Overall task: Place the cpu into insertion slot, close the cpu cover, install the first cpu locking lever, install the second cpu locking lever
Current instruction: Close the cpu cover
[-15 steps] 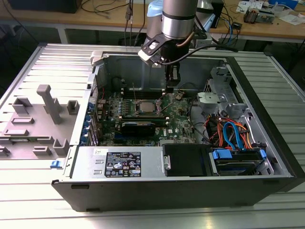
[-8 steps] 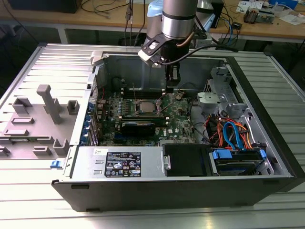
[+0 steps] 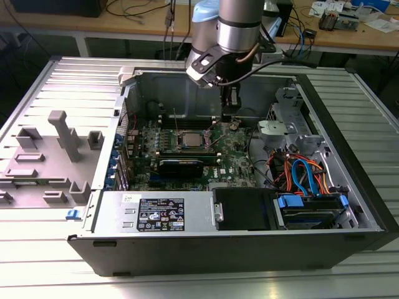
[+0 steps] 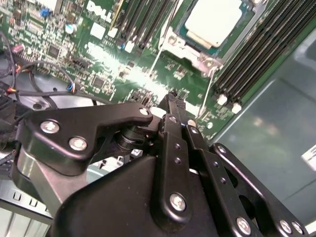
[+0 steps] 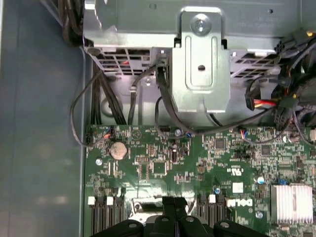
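The cpu (image 3: 189, 139) (image 4: 213, 19) lies flat in the insertion slot (image 3: 179, 142) on the green board, silver top up; the pin field is hidden under it. The cpu cover (image 4: 196, 53) sits as a metal frame around the chip. Two thin wire levers (image 4: 157, 58) (image 4: 208, 89) stick out from the socket's sides, and one lever (image 3: 174, 121) stands raised. My gripper (image 3: 228, 118) (image 4: 171, 98) (image 5: 175, 201) hangs above the board, just off the socket toward the exterior view's right. It is shut, with nothing between its fingers.
Black memory slots (image 4: 247, 59) flank the socket. A metal drive bracket (image 5: 200, 59) and black cables (image 5: 163, 103) stand at the case wall beyond the gripper. A power supply (image 3: 159, 215) and drive bay (image 3: 308, 208) fill the case front. A grey fixture tray (image 3: 56, 149) lies outside.
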Robot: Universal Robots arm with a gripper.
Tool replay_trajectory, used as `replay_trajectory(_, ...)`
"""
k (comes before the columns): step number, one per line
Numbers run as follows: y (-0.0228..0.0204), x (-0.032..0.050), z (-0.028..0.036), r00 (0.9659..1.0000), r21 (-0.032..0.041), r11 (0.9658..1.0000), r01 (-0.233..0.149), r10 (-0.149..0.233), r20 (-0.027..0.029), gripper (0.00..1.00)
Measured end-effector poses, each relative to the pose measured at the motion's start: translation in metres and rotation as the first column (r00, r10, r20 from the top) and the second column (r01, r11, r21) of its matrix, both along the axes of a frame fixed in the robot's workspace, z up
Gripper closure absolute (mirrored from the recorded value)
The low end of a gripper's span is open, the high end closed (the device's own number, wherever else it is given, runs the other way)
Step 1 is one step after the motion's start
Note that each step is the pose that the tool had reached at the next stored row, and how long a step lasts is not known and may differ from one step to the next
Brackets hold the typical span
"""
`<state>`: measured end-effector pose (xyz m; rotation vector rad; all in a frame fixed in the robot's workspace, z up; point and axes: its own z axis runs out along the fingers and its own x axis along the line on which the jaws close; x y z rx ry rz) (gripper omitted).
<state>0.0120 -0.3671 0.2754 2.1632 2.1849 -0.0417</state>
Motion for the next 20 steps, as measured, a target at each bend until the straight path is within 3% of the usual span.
replay_trajectory(8,0.0008,0.0154,-0.0075,1.0000,0.0001,1.0000,0.000,0.000,-0.0016,0.89)
replay_trajectory(13,0.0014,0.0218,-0.0159,1.0000,0.0001,1.0000,0.000,0.000,-0.0087,0.89)
replay_trajectory(15,0.0017,0.0219,-0.0195,1.0000,0.0000,1.0000,0.000,0.000,-0.0088,0.89)
replay_trajectory(20,0.0018,0.0181,-0.0217,1.0000,0.0000,1.0000,-0.003,0.003,-0.0088,0.89)
